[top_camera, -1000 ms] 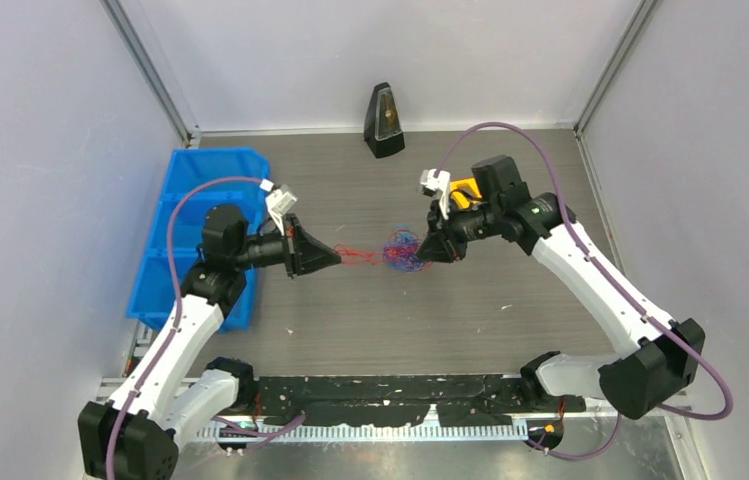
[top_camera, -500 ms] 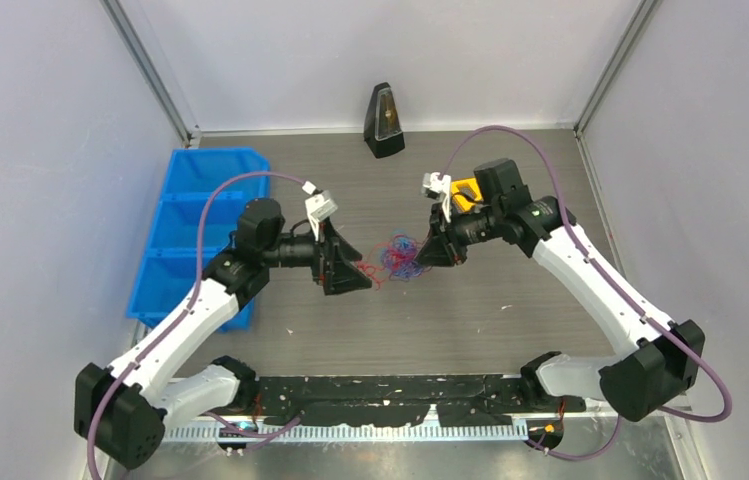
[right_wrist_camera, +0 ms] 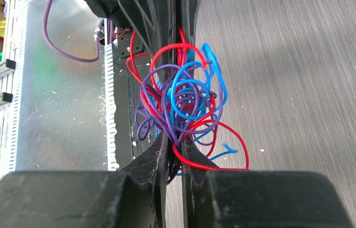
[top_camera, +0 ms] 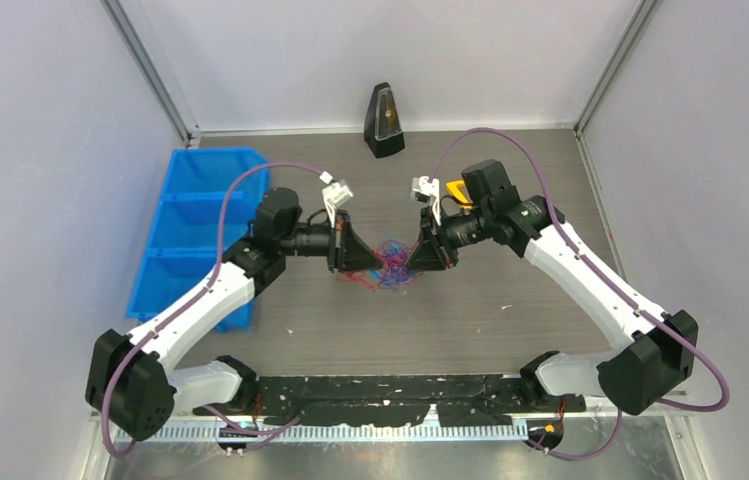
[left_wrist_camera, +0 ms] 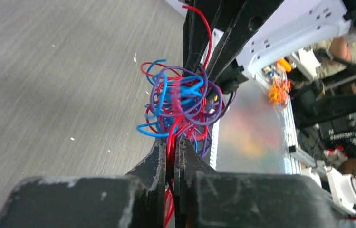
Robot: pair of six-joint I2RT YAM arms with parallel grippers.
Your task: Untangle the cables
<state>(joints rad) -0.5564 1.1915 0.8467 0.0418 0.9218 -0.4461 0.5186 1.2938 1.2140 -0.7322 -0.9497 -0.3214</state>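
Cables: the cables (top_camera: pixel 390 262) are being held as one knotted ball of red, blue and purple strands over the middle of the table (top_camera: pixel 510 320). The ball is not touching the surface.
Left gripper: the left gripper (left_wrist_camera: pixel 172 142) is being pressed closed on a few red strands at one side of the ball, probably so that one colour is being singled out.
Right gripper: the right gripper (right_wrist_camera: pixel 175 140) is being clamped on purple and red strands at the opposite side, seemingly as an anchor.
Facing: the two tools are being pointed at each other with only the ball between them, so that an opposing pull is being made possible.
Risk: loops are likely being tightened if both ends are drawn apart too hard.
Blue bin: the blue bin (top_camera: pixel 185 215) is being left well apart at the table's left edge.
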